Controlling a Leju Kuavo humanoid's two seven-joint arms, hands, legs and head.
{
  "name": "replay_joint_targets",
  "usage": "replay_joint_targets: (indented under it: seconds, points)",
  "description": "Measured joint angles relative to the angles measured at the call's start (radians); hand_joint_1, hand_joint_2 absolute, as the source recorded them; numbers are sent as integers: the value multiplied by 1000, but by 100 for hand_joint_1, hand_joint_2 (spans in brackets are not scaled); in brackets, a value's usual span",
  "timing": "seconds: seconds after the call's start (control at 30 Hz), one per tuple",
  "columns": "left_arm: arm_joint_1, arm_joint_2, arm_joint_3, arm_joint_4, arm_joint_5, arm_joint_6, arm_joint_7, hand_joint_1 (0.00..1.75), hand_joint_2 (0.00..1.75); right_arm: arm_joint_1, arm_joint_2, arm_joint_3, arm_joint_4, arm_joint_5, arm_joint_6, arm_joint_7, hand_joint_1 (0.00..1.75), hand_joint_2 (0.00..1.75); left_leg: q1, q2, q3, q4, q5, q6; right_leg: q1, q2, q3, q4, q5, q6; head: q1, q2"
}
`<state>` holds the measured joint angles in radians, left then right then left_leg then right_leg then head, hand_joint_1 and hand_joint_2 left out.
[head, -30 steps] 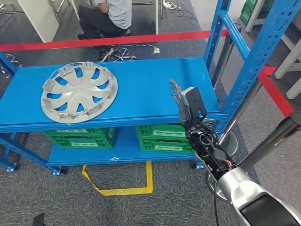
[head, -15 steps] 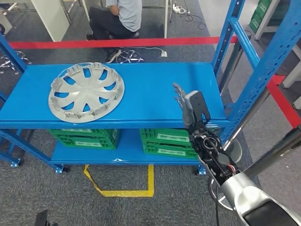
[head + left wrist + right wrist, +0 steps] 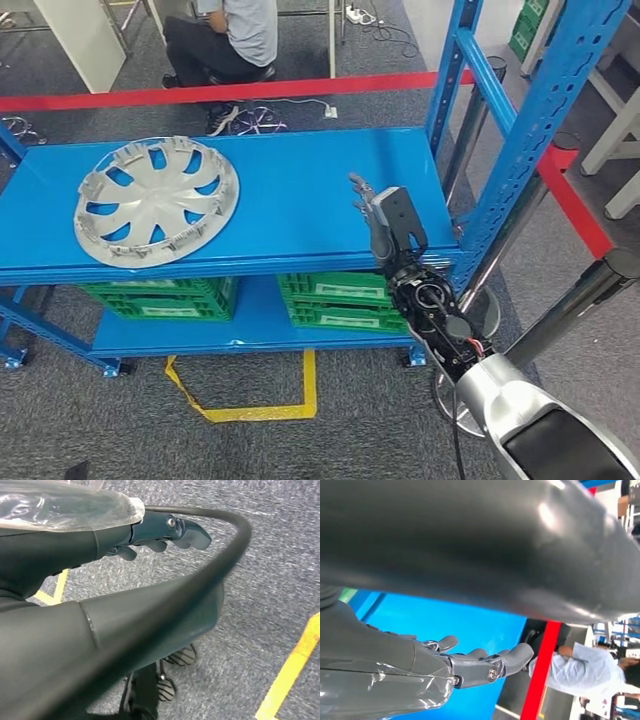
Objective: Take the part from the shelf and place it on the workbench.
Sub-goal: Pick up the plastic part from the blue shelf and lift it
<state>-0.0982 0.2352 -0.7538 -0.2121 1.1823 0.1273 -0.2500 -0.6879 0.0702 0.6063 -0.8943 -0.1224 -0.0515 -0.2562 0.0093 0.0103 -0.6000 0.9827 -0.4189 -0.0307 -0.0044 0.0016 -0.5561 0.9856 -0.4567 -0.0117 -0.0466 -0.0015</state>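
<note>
The right hand (image 3: 375, 215), grey-fingered on a dark forearm, is raised over the right part of the blue metal shelf board (image 3: 302, 190), its fingers stretched out and apart with nothing in them; the right wrist view shows the same hand (image 3: 471, 667) from close behind, its fingers extended above the blue surface, which confirms it holds nothing. That wrist view also takes in a red barrier belt strung above the floor and a person in a light shirt (image 3: 591, 672) beyond the shelf, whom the head view shows seated on the grey carpet past the red barrier belt (image 3: 226, 90). The head view alone shows the task's part, a round silver plastic wheel cover (image 3: 156, 198) with curved spokes, lying flat on the left part of the same board, well apart from the right hand. Beneath the board sit green plastic crates (image 3: 340, 298) on the lower level, and yellow floor tape (image 3: 241, 400) marks the carpet in front. The left hand (image 3: 166, 532) appears in the left wrist view, hanging over grey carpet, its dark fingers loosely extended and holding nothing.
</note>
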Motion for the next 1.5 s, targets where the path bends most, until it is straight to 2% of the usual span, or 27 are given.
replay_joint_targets:
  seconds: [0.07, 0.17, 0.2, 0.27, 0.3, 0.33, 0.37, 0.4, 0.47, 0.5, 0.53, 0.67, 0.73, 0.8, 0.83, 0.87, 0.9, 0.97, 1.0, 1.07, 1.17, 1.23, 1.3, 1.33, 1.37, 1.4, 1.5]
  points:
    - [-2, 1, 0, 0, -1, 0, 0, 0, 0, 0, 0, -1, -1, 1, 0, 0, 0, 0, -7, 3, 10, -25, 1, 5, 2, -3, 1, -3, -2, 8, 0, 0]
    - [-2, 0, 0, 0, -2, 1, 0, 0, 0, 0, 0, -2, -1, 5, 0, 1, 0, 0, -1, -4, 19, -38, 6, 18, 1, -6, -7, 19, -26, 23, 7, 0]
    - [-2, 0, 0, 0, -2, 1, 0, 0, 0, -1, 0, -3, -1, 7, 0, 1, 0, 0, 2, -5, 23, -42, 7, 23, 1, -5, -25, 62, -52, 27, 13, 0]
    - [-1, -1, 0, 0, -2, 2, 0, 0, 0, 2, 0, -4, -1, 8, 0, 2, 0, 0, 0, -9, 25, -42, 6, 28, 1, -4, -86, 200, -119, 32, 26, 0]
    - [-1, -1, 0, 0, -2, 2, 0, 0, 0, 4, 0, -5, -1, 8, 0, 3, 0, 0, -1, -12, 26, -42, 5, 30, 1, -4, -116, 263, -140, 33, 31, 0]
    - [-1, -1, 0, 0, -2, 2, 0, 0, 0, 7, 0, -6, -1, 8, 0, 3, 0, 0, -1, -15, 27, -42, 4, 30, 1, -4, -131, 294, -143, 34, 34, 0]
    - [0, -2, 0, 0, -2, 2, 0, 0, 0, 9, 0, -7, -1, 8, 0, 4, 0, 0, -2, -19, 29, -42, 3, 30, 1, -4, -128, 285, -125, 33, 39, 0]
    - [0, -3, 0, 0, -2, 2, 0, 0, 0, 10, 0, -8, -1, 9, 0, 4, 0, 0, -2, -23, 32, -41, 1, 30, 1, -3, -104, 231, -89, 31, 43, 0]
    - [-1, -5, 0, 0, -2, 2, 0, 0, 0, 8, 0, -8, -1, 10, 0, 4, 0, 0, -3, -31, 39, -40, -3, 25, 2, 7, -34, 82, -19, 22, 52, 0]
    - [-1, -5, 0, 0, -2, 2, 0, 0, 0, 7, 0, -8, -1, 12, 2, 4, 0, 0, -4, -34, 38, -38, -4, 22, 3, 12, -5, 25, -2, 17, 55, 0]
    - [-2, -6, 0, 0, -2, 2, 0, 0, 0, 6, 0, -8, -1, 13, 3, 4, 0, 0, -4, -36, 36, -38, -4, 18, 5, 16, 10, -4, 2, 12, 56, 0]
    - [2, -6, 0, 0, 0, 4, 0, 0, 0, 4, 2, -8, -2, 18, 8, 6, 0, 0, -2, -37, 27, -21, -14, -1, 1, 11, 27, -30, 5, -5, 53, 0]
    - [0, -5, 0, 0, 0, 5, 0, 0, 0, 1, 3, -7, -2, 20, 10, 7, 0, 0, 1, -30, -19, 76, -66, -10, -3, 4, 33, -40, 10, -14, 41, 0]
    - [-2, -5, 0, 0, 1, 6, 0, 0, 0, 1, 3, -7, -1, 22, 13, 7, 0, 0, 6, -25, -95, 217, -120, -19, -4, -3, 33, -41, 10, -16, 28, 0]
    - [-1, -5, 0, 0, 1, 7, 0, 0, 0, 2, 3, -6, -1, 23, 14, 7, 0, 0, 9, -23, -119, 256, -126, -22, -4, -6, 33, -41, 9, -16, 24, 0]
    - [0, -6, 0, 0, 1, 7, 0, 0, 0, 3, 3, -6, -1, 24, 15, 7, 0, 0, 11, -20, -124, 257, -113, -25, -4, -8, 33, -40, 8, -15, 20, 0]
    - [1, -5, 0, 0, 1, 7, 0, 0, 0, 3, 3, -6, -1, 25, 16, 7, 0, 0, 13, -17, -107, 214, -82, -26, -5, -10, 35, -40, 6, -13, 17, 0]
    - [0, -4, 0, 0, 1, 8, 0, 0, 0, 3, 4, -6, -1, 25, 16, 7, 0, 0, 15, -4, -35, 63, -10, -27, -4, -14, 38, -37, 1, -6, 10, 0]
    - [0, -3, 0, 0, 1, 8, 0, 0, 0, 2, 4, -6, -1, 25, 17, 7, 0, 0, 14, 2, -6, 3, 12, -24, -2, -15, 38, -36, -2, -1, 6, 0]
    - [-1, -3, 0, 0, 1, 8, 0, 0, 0, 0, 4, -6, -1, 25, 16, 7, 0, 0, 8, 5, 14, -43, 18, -14, 3, -17, 39, -35, -7, 10, 7, 0]
    - [-1, -4, 0, 0, 1, 8, 0, 0, 0, 0, 4, -6, -1, 25, 16, 7, 0, 0, 7, -3, 16, -45, 17, 6, -1, -19, 34, -20, -26, 25, 18, 0]
    - [-2, -3, 0, 0, 1, 8, 0, 0, 0, 0, 4, -6, -1, 26, 16, 7, 0, 0, 8, -6, 21, -47, 16, 19, -4, -12, -6, 72, -79, 31, 29, 0]
    - [-1, -3, 0, 0, 1, 8, 0, 0, 0, 2, 4, -6, -1, 26, 17, 7, 0, 0, 4, -11, 24, -47, 13, 25, -4, -7, -75, 222, -141, 32, 41, 0]
    - [-1, -3, 0, 0, 2, 8, 0, 0, 0, 5, 4, -6, 0, 26, 17, 7, 0, 0, 2, -14, 25, -47, 12, 27, -4, -6, -102, 272, -153, 32, 45, 0]
    - [-1, -3, 0, 0, 2, 8, 0, 0, 0, 7, 4, -6, 0, 26, 17, 7, 0, 0, 0, -19, 27, -47, 11, 27, -4, -6, -112, 286, -146, 30, 49, 0]
    - [-1, -4, 0, 0, 3, 8, 1, 0, 0, 8, 4, -6, 0, 27, 18, 7, 0, 0, -1, -24, 30, -46, 10, 28, -4, -5, -101, 254, -116, 27, 53, 0]
    - [-2, -5, 0, 0, 4, 8, 1, 0, 0, 6, 4, -6, 0, 28, 20, 7, 0, 0, -4, -37, 38, -44, 4, 23, -1, 12, -8, 44, -8, 10, 62, 0]
